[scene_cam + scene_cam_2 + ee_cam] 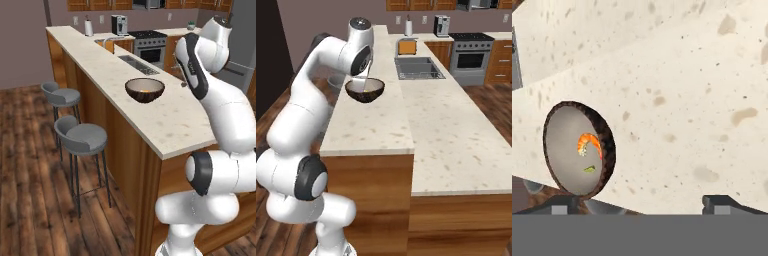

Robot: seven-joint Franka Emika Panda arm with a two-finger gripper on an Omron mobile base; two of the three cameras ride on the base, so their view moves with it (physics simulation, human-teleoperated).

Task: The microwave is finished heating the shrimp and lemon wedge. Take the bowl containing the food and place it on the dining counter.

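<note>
The bowl (144, 90) sits upright on the dining table (170, 125), on the raised speckled beige top near the edge that overhangs the stools (82, 137). From the right base camera the bowl (365, 90) stands on the upper tier of the table (371, 125), close to its left edge, with the white arm bending over it from the left. In the hand camera the bowl (579, 149) shows its pale inside rimmed in dark brown; the shrimp (589, 144) lies curled near the middle of it, and the lemon wedge (589, 169) lies just beside the shrimp, apart from it by a small gap.

The jaws stand wide apart: the two dark fingertips (559, 205) show at the bottom corners of the hand camera's picture with bare table between them, and nothing is held. The gripper (644, 206) hangs above the stone top, beside the bowl rather than around it; the bowl's rim lies close to one fingertip, but whether they touch cannot be told.

Beyond the bowl, a sink (418, 67) is set in the lower part of the table. Farther back stand a stove (472, 52), a coffee machine (442, 25) and a paper towel roll (408, 27) against the wall. Two grey round stools stand on the wooden floor (30, 175) along the table's panelled side.
</note>
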